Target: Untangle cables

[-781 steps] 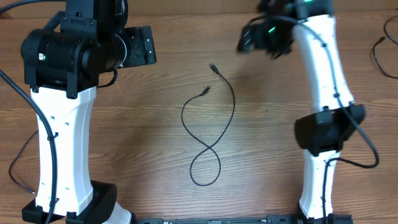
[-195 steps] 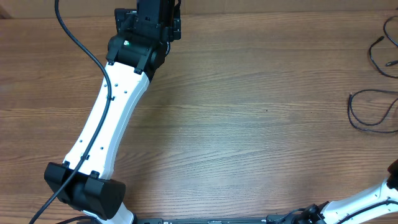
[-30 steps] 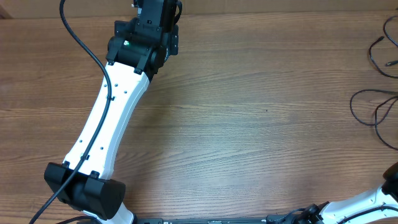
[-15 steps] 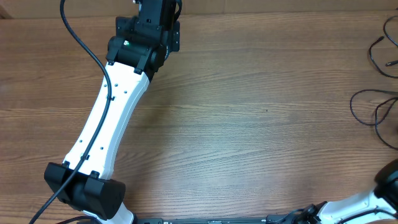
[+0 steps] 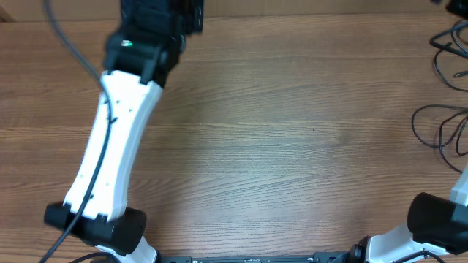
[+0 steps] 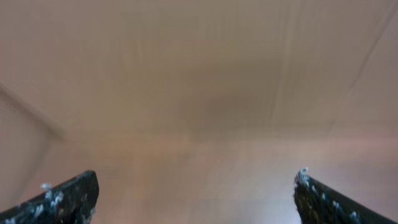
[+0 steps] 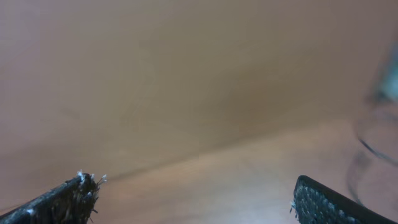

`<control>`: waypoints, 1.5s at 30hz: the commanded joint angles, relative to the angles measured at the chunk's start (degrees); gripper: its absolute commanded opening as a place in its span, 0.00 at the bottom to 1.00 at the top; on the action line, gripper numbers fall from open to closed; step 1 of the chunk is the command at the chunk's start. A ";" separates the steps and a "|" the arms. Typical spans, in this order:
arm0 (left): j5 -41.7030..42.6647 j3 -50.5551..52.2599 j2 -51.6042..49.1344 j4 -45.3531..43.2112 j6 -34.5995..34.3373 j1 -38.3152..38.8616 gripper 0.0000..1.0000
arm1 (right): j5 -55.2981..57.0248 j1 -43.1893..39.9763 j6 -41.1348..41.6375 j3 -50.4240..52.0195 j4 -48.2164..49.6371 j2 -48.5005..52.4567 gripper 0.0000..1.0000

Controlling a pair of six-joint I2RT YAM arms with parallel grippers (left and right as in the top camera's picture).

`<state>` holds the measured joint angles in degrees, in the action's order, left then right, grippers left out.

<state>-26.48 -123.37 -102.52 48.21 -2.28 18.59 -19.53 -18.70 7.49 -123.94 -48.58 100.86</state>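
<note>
The cables [image 5: 414,124] lie in loose loops at the right edge of the overhead view, well apart from the bare middle of the worktop [image 5: 292,146]. I judge they are set aside there as sorted. The left hand [image 6: 194,180] is released, with nothing between its fingers. The right hand [image 7: 191,182] is released too. A blurred cable shows at the right edge of its view, probably one already set aside.

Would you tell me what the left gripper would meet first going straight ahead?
Likely the pale wall behind the table; the left gripper is open, and its blurred view shows that wall ahead.
</note>
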 commanded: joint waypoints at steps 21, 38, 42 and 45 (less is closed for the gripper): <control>-3.52 18.45 28.87 -10.23 8.28 -8.46 1.00 | -3.76 11.54 -13.57 42.49 25.44 -46.47 1.00; -3.48 35.12 43.78 -20.65 10.38 -8.07 1.00 | 1.44 5.92 15.39 91.27 59.41 -91.17 1.00; -3.48 35.12 43.78 -20.52 10.40 -8.07 1.00 | -10.21 5.92 13.75 99.14 65.00 -91.17 1.00; -3.63 35.12 43.74 -19.12 10.43 -8.07 1.00 | -14.14 5.92 13.68 103.93 63.49 -91.17 1.00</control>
<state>-29.41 -88.58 -58.89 28.58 7.55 10.13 -23.86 -12.71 20.78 -23.40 15.46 9.80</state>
